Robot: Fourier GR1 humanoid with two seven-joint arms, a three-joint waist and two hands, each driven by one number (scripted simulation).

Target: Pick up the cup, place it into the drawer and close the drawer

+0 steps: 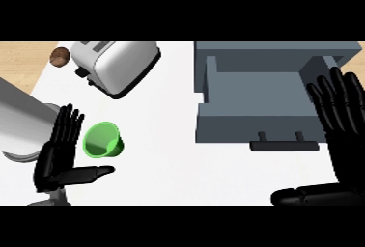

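I see the small green plastic cup [103, 140] tipped beside my open left robot hand [61, 154]; probably light, rigid, best grasped around its wall.

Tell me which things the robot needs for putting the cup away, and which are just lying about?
Needed for the job:
- small green plastic cup
- open grey box-shaped drawer
- black left hand, open beside the cup
- black right hand, open by the drawer

Just lying about:
- shiny silver toaster
- round brown object
- curved silver metal thing
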